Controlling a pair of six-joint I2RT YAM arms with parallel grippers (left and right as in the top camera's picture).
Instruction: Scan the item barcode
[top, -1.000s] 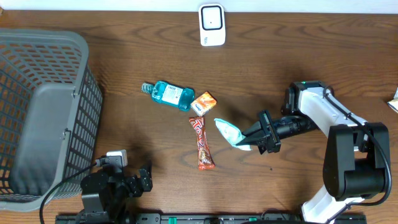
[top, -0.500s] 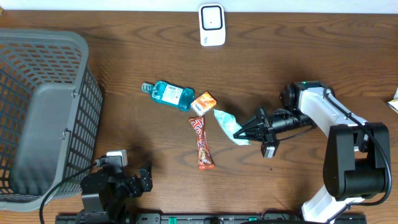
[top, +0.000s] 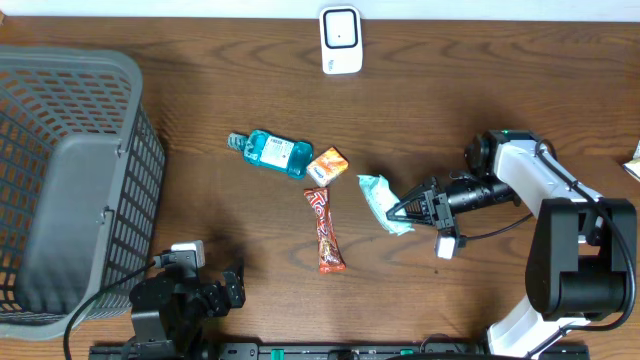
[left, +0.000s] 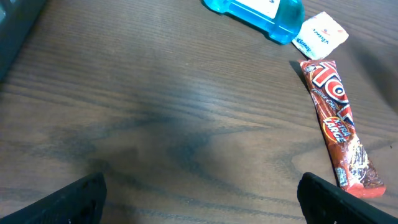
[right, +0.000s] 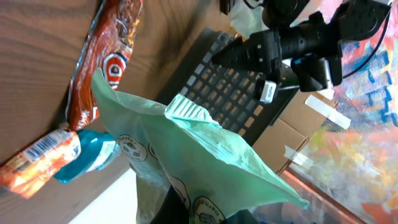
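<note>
Wooden table (top: 200, 80), right hand (top: 397, 212) gripping green packet (top: 376, 194)

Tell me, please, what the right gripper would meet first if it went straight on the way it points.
Beyond the green packet it holds, the right gripper would probably pass over the red candy bar and meet the gray basket.
</note>
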